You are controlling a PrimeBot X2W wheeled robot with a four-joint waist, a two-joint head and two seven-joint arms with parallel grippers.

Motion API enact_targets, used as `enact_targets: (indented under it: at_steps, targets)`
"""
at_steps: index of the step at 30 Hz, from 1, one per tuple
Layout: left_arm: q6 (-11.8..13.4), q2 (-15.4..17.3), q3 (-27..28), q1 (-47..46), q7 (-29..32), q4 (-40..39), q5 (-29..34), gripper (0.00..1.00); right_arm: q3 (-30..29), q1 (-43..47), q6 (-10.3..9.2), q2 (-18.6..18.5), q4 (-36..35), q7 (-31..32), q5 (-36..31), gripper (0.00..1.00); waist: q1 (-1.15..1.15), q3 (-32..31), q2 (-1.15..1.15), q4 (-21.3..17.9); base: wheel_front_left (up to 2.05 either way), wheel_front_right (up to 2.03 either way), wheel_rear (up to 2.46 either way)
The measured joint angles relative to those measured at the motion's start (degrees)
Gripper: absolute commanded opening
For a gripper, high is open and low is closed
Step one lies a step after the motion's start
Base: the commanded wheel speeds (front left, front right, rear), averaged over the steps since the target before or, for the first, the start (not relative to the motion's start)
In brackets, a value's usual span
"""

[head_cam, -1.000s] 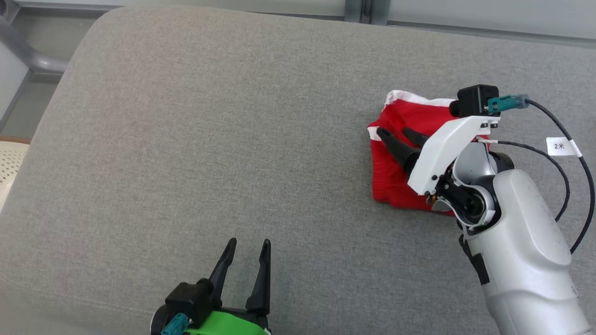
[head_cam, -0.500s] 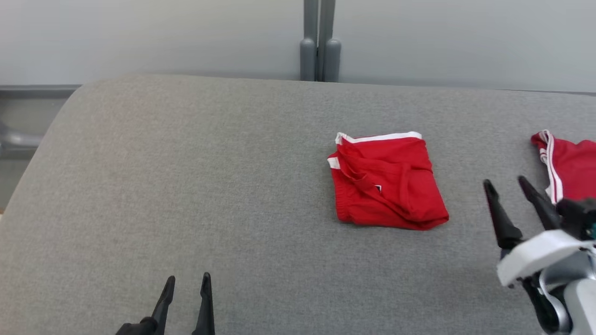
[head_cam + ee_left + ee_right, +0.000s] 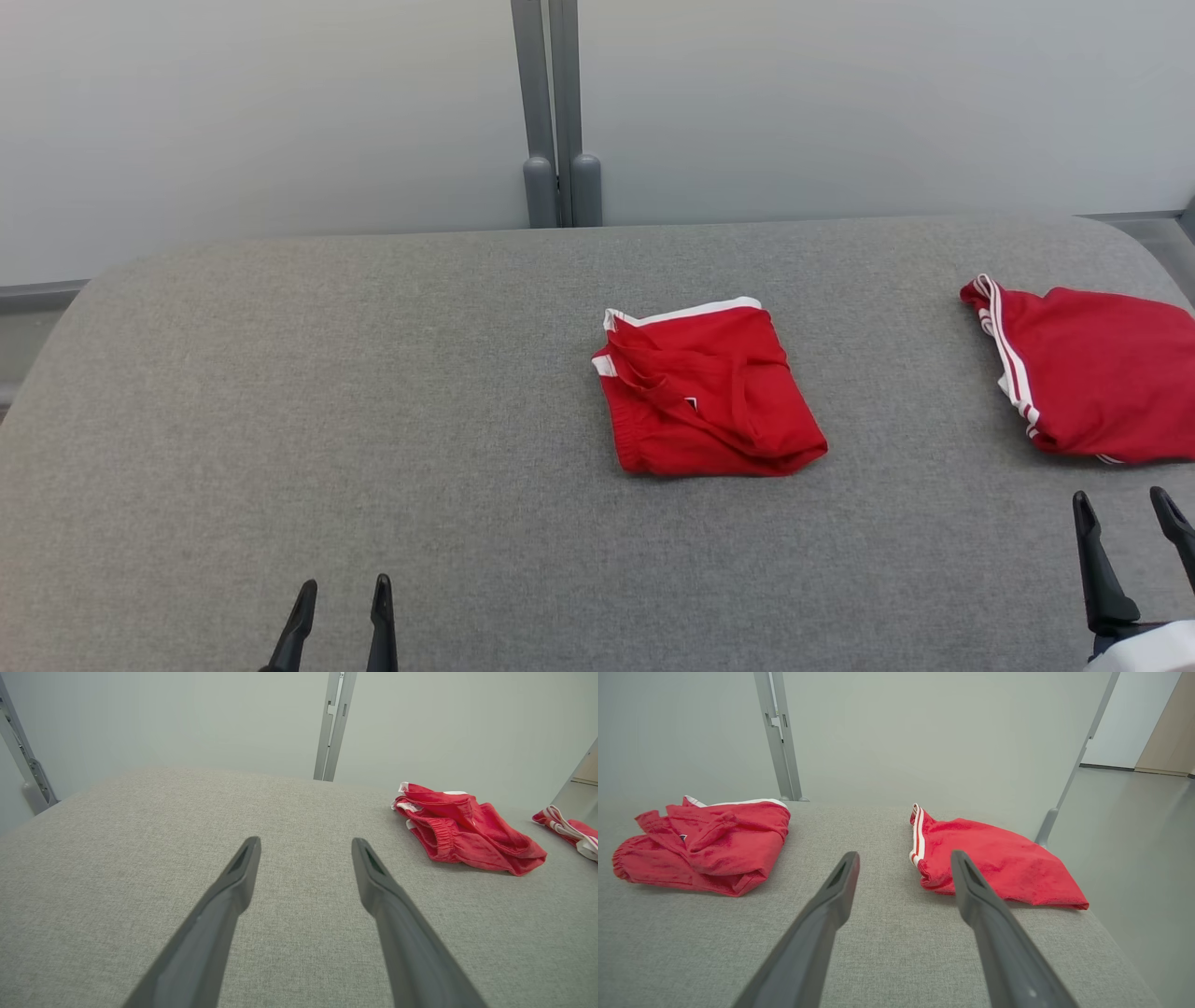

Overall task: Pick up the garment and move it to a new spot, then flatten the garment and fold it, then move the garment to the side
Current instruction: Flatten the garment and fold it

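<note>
The garment (image 3: 705, 397), red shorts with white trim, lies folded into a rough square at the middle of the grey padded surface (image 3: 327, 420). Nothing touches it. My right gripper (image 3: 1120, 499) stands open at the lower right, well clear of it and empty. My left gripper (image 3: 344, 588) stands open at the lower left, also empty. In the left wrist view the left gripper (image 3: 306, 841) points over bare fabric, with the garment (image 3: 462, 830) off to the right. In the right wrist view the right gripper (image 3: 905, 855) has the garment (image 3: 710, 844) to its left.
A second red garment with white stripes (image 3: 1092, 383) lies near the surface's right edge, just ahead of the right gripper; it shows too in the right wrist view (image 3: 990, 858). A pale wall with a grey metal post (image 3: 555, 112) runs behind. Floor (image 3: 1134, 835) drops off on the right.
My right gripper has left the garment and drawn back to the lower right, opening fully. The head camera has lifted, so the whole picture has shifted and the second garment has come into view.
</note>
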Motion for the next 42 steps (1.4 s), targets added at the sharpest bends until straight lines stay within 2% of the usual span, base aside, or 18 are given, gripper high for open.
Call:
enact_targets:
  at_steps: [9,10,11,16,20,23,29,37,42]
  targets:
    - [-0.5,0.0,0.1,0.0,0.0,-0.8,0.7,1.0,1.4,-0.6,0.0,1.0,-1.9,0.0,0.6,1.0,0.0,0.7,0.0,1.0,0.0,0.0,0.0]
    - [-0.6,0.0,0.1,0.0,0.0,-1.0,0.7,1.0,2.3,-1.9,0.0,0.7,-1.9,0.0,1.1,0.46,0.0,1.0,0.0,1.1,0.0,0.0,0.0]
    - [-0.7,0.0,0.1,-0.1,0.0,-1.1,0.7,1.0,3.3,-3.1,0.0,0.1,-1.9,0.0,1.1,0.0,0.0,1.3,0.0,1.2,0.0,0.0,0.0]
    - [-0.9,0.0,-1.4,-3.1,0.0,-1.6,0.6,1.0,8.6,-13.2,0.0,-2.6,4.3,0.0,1.9,0.0,0.0,3.8,0.0,2.3,0.0,0.0,0.0]
    - [-0.9,0.0,-4.3,-7.2,0.0,-1.9,-0.7,1.0,14.7,-24.5,0.04,-3.3,11.6,0.2,-0.1,0.0,0.0,7.3,0.0,3.4,0.0,0.0,0.0]
    - [-0.6,0.0,-6.6,-10.4,0.0,-2.9,-1.9,1.0,17.0,-32.2,0.03,-3.4,17.8,0.6,-0.7,0.0,0.0,10.4,0.0,4.7,0.0,0.0,0.0]
    - [1.4,0.0,-9.3,-13.2,0.0,-4.3,-4.4,1.0,22.8,-39.2,0.03,-2.6,29.0,0.9,-0.6,0.0,0.0,15.5,0.0,8.8,0.0,0.0,0.0]
    - [2.4,0.0,-8.4,-13.8,0.0,-4.3,-5.1,1.0,29.3,-40.7,-0.02,0.0,33.2,0.0,1.6,0.0,0.0,20.1,0.0,13.3,0.0,0.0,0.0]
    - [2.5,0.0,-8.4,-15.0,0.0,-4.0,-5.4,1.0,32.6,-41.0,-0.02,1.5,28.3,-0.1,2.2,0.0,0.0,21.7,0.0,14.1,0.0,0.0,0.0]
